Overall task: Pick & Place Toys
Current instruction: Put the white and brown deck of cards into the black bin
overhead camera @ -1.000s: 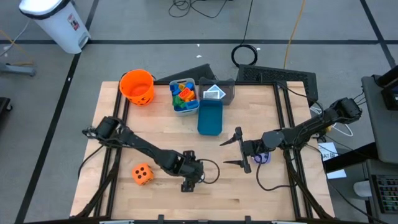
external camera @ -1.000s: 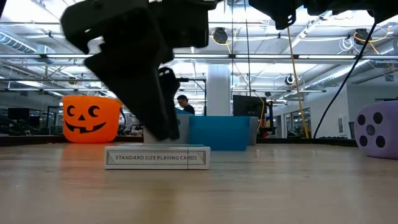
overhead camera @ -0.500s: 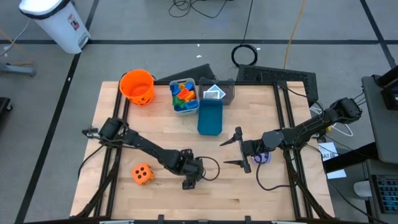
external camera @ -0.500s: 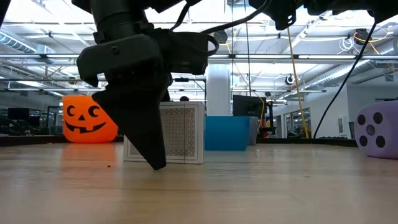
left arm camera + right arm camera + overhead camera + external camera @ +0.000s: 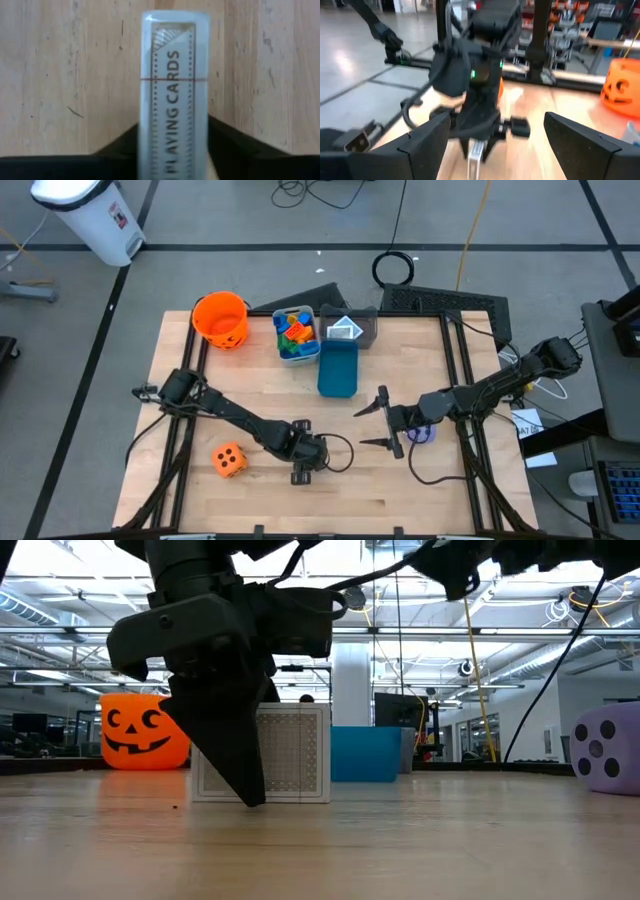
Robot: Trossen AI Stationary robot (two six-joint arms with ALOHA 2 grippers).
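Black fingers of the left gripper [image 5: 301,471] were clamped on a box of playing cards [image 5: 289,753], which stood on edge on the worktop [image 5: 450,490] near its front edge; an orange dotted die [image 5: 228,460] lay nearby toward the left edge; the right gripper [image 5: 374,423] hung spread apart over the middle, a purple die [image 5: 607,749] by the right edge.

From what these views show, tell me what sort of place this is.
Likely a robotics lab in a large open industrial hall. A wooden table stands on a grey floor crossed by cables; exposed ceiling trusses and rows of workstations stretch behind the orange pumpkin bucket.
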